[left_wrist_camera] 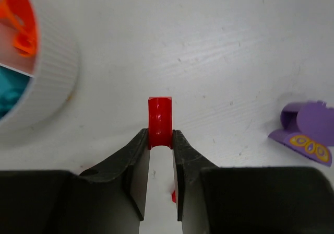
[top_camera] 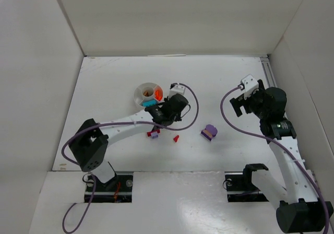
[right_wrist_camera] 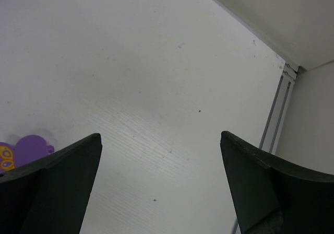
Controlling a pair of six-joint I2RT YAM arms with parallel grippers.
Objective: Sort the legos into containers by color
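My left gripper (left_wrist_camera: 160, 140) is shut on a small red lego (left_wrist_camera: 159, 120), held above the table just right of the white dish (left_wrist_camera: 52, 77). The dish holds orange legos (left_wrist_camera: 18, 22) and teal legos (left_wrist_camera: 10, 90). In the top view the left gripper (top_camera: 159, 118) sits just below and right of the dish (top_camera: 139, 94). A purple lego with a tan part (top_camera: 209, 132) lies between the arms; it also shows in the left wrist view (left_wrist_camera: 305, 132). My right gripper (top_camera: 241, 99) is open and empty, jaws wide (right_wrist_camera: 159, 145).
A red and purple lego (top_camera: 153, 134) and a small red lego (top_camera: 176, 138) lie on the table in front of the left gripper. White walls enclose the table on three sides. A metal rail (right_wrist_camera: 276, 114) runs along the right edge.
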